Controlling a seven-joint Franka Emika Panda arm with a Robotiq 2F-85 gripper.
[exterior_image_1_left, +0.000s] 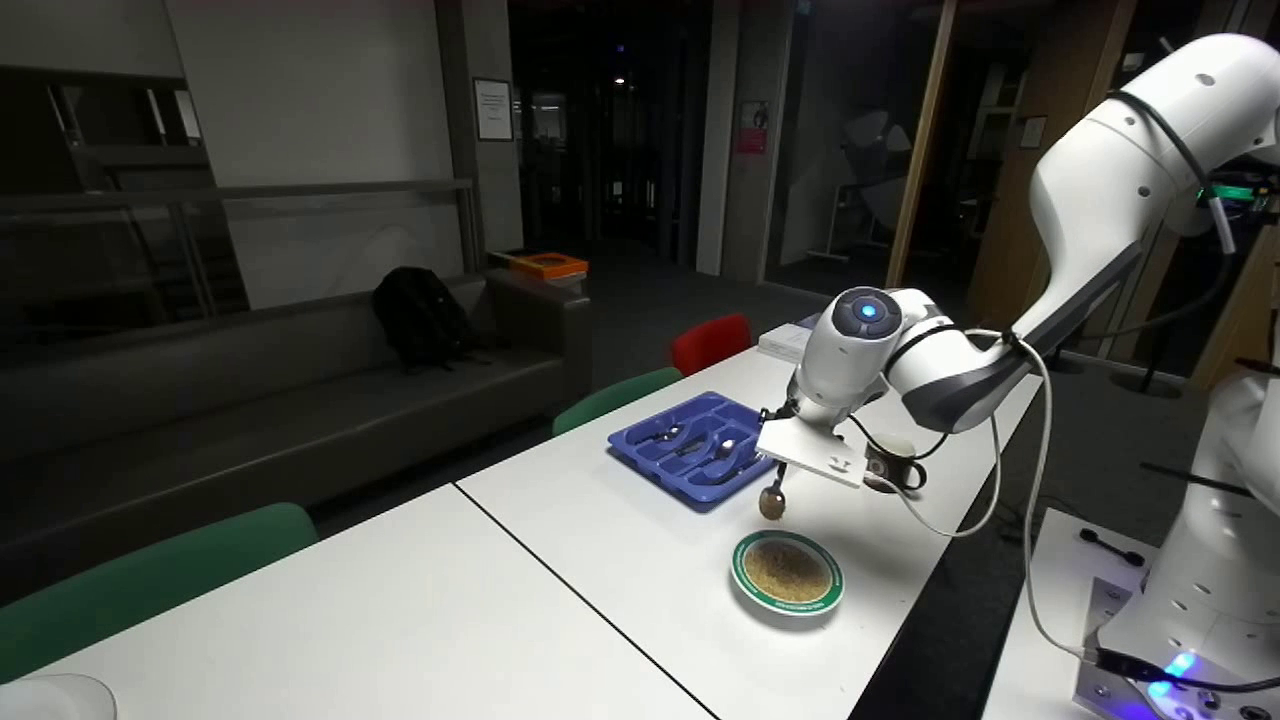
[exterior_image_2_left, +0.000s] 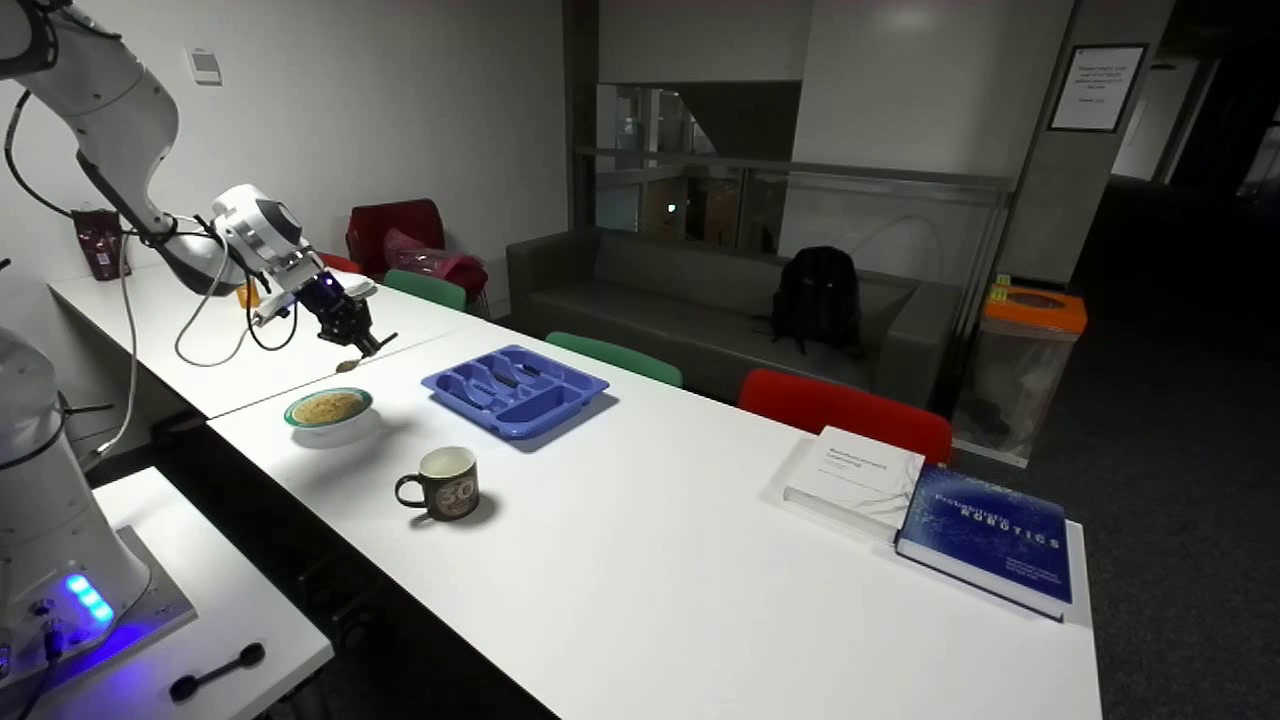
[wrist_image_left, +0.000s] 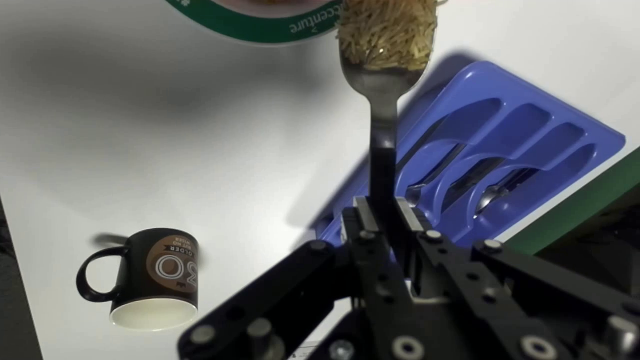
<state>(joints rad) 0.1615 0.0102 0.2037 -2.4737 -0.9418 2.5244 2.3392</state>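
The spoon (wrist_image_left: 384, 102) runs lengthwise up the wrist view, scoop (wrist_image_left: 382, 80) toward the top edge, clamped in the gripper (wrist_image_left: 387, 212) above the table (exterior_image_2_left: 700, 600) near the green-rimmed dish (wrist_image_left: 250, 29). Grain (wrist_image_left: 387, 35) heaps the scoop and lies in the dish. A blue tray (wrist_image_left: 477, 75) holds cutlery (wrist_image_left: 490, 197); 1 mug (wrist_image_left: 155, 270) stands apart from it, 2 books (exterior_image_2_left: 985, 540) farther off.

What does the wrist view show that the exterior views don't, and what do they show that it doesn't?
Only the wrist view: readable lettering, "ccenture", on the green-rimmed dish; separate rice-like grains heaped on the spoon; and a close look at the gripper shut on the spoon's black handle.

Only the exterior views, both of them: the dish whole, with grains across its middle; the black backpack on the grey sofa; a red chair; the robot's white arm.

Shared: spoon, dish, black mug, blue cutlery tray and white table.
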